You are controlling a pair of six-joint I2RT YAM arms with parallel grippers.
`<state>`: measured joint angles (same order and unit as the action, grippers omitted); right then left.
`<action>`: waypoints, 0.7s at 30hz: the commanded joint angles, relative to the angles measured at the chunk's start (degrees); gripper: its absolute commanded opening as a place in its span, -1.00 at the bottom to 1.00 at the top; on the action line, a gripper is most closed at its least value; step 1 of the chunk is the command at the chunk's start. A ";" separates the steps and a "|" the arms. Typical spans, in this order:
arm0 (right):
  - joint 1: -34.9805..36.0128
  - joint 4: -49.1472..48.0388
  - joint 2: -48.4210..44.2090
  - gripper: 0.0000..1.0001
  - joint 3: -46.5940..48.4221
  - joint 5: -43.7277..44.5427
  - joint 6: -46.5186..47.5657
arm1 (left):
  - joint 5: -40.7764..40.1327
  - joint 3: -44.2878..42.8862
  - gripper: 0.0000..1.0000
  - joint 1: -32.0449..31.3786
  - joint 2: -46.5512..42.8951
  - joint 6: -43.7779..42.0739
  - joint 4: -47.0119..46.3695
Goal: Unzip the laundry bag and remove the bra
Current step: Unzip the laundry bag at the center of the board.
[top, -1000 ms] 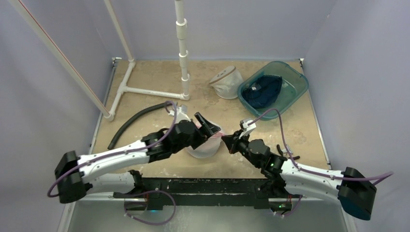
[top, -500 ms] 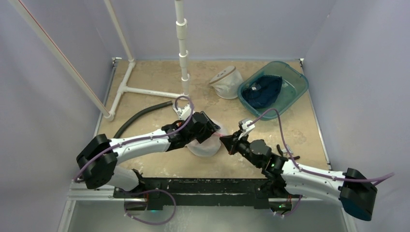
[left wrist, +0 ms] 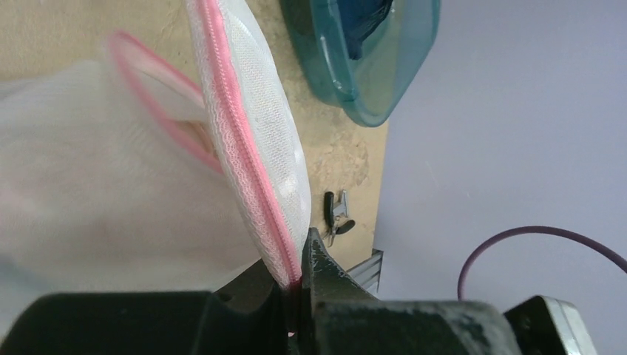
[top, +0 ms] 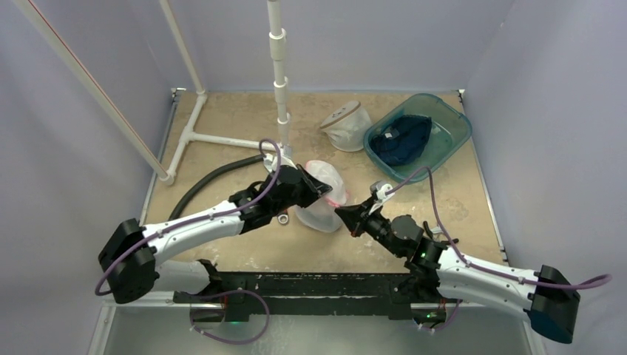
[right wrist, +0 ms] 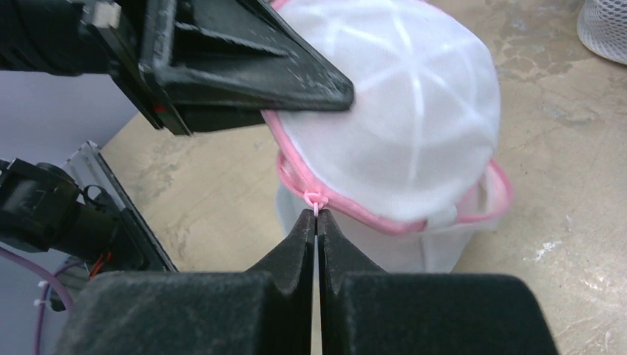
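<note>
Right fingers (right wrist: 299,237) pinch shut on the pink zipper pull (right wrist: 315,198) at the near side of the white mesh laundry bag (top: 323,194), mid-worktop (top: 236,118). Left fingers (left wrist: 325,270) clamp shut on its pink zipper rim. Far right, a teal tub (top: 458,122) holds dark cloth (top: 403,140).

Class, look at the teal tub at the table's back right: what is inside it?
A crumpled dark blue cloth lies in the teal tub; anything beneath the cloth is covered.

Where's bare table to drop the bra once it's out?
In front of the teal bin, toward the right edge, is bare. So is the strip behind the white pipe base, along the back edge. Crowded: the middle, with laundry bag, left gripper and right gripper, and the left, with black hose.
</note>
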<state>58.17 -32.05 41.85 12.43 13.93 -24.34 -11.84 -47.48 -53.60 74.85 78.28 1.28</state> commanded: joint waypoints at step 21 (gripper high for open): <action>0.27 4.93 1.71 -0.94 1.62 4.94 -5.35 | 5.23 8.52 -1.00 4.63 -12.28 -7.05 -4.11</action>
<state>58.28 -28.51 45.23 12.99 18.48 -29.91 -6.87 -40.47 -49.56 64.75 73.12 0.51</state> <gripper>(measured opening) 0.007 0.020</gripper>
